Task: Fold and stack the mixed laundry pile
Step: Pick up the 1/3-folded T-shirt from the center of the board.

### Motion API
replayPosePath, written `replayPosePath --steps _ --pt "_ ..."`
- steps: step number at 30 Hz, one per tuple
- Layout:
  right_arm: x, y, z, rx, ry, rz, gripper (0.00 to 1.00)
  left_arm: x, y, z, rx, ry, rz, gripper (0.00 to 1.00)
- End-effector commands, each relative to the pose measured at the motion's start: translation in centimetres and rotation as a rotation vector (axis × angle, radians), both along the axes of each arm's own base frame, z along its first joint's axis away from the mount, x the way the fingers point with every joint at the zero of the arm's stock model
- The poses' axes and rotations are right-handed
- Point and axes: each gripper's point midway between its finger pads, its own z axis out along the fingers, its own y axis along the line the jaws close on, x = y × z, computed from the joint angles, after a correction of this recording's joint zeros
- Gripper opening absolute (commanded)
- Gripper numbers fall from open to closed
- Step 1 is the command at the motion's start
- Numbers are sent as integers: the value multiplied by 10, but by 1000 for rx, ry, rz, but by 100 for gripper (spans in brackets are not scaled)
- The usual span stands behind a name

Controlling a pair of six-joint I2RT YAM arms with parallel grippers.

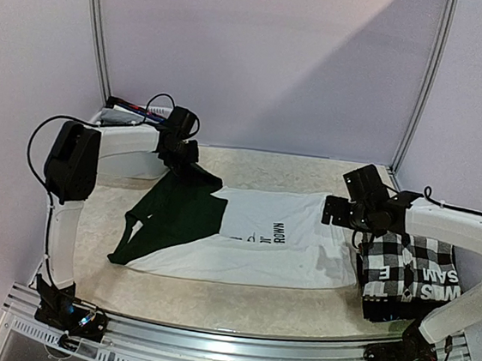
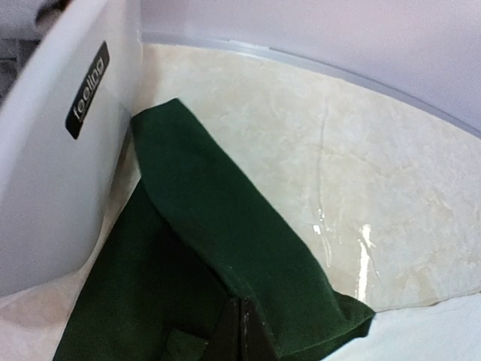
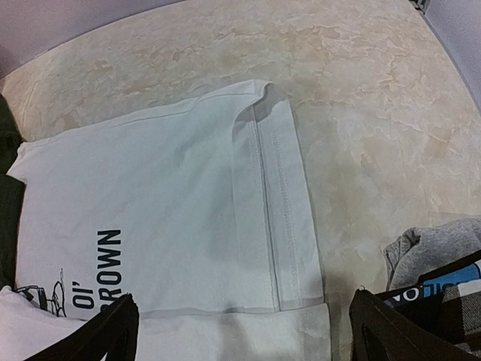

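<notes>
The left gripper [image 1: 181, 155] is clamped shut on the dark green section [image 1: 177, 213] of a soft white T-shirt [image 1: 260, 243] with black lettering. In the left wrist view a fold of that green cloth rises from between its dark fingertips [image 2: 244, 335]. From this gripper the T-shirt spreads flat across the beige marble-patterned table [image 1: 251, 169], away to the gripper's right, as far as the other arm. Just beside the left gripper, on its left, stands the smooth wall of a white plastic basket [image 2: 45, 165] bearing a small black label [image 2: 87, 89]; the green cloth lies right against its foot.

The right gripper [image 1: 338, 211] hangs over the T-shirt's right edge, jaws spread wide with nothing between them. Ahead of it lies a doubled, stitched hem strip [image 3: 278, 203], and the printed word BROWN [image 3: 109, 263] sits toward its left finger. Whether the fingers touch the cloth I cannot tell.

To this gripper's right and nearer the arm bases lies a folded stack: a black-and-white checkered shirt [image 1: 406, 254] with a black piece with white letters [image 1: 415, 285]. A crumpled grey garment [image 3: 428, 244] and a blue one [image 3: 455, 278] show just beside the right finger.
</notes>
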Motion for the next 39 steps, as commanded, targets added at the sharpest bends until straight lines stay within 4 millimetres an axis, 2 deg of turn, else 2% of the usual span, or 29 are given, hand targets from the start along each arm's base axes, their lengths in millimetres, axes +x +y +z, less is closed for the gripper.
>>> replayPosePath --steps 1,3,8,13,17,22,26,29,31,35,38,39 --pt "17 5 7 58 35 -6 99 -19 -7 26 21 -18 -11 0" --pt "26 6 11 62 55 -7 99 -26 -11 34 28 -25 -22 0" --pt "50 4 -2 31 144 -28 99 -50 -19 51 107 -25 -49 0" --pt "73 -1 -14 4 186 -52 99 -89 -24 69 201 -16 -68 0" --pt "95 -5 -25 -6 223 -69 98 -131 -34 67 273 -1 -112 0" --pt "121 -3 -44 -13 257 -66 92 -166 -41 36 278 53 -155 0" --pt "142 -3 -56 -20 274 -65 82 -174 -38 11 305 89 -158 0" --pt "153 -4 -72 -4 316 -62 59 -174 -35 5 334 95 -154 0" --pt "158 -6 -82 19 335 -61 48 -174 -35 3 340 93 -159 0" --pt "164 -12 -97 40 361 -78 46 -174 -35 -4 345 95 -174 0" --pt "169 -12 -101 50 362 -79 47 -174 -35 -5 340 85 -178 0" --pt "171 -9 -103 57 360 -74 46 -175 -35 -5 337 81 -179 3"
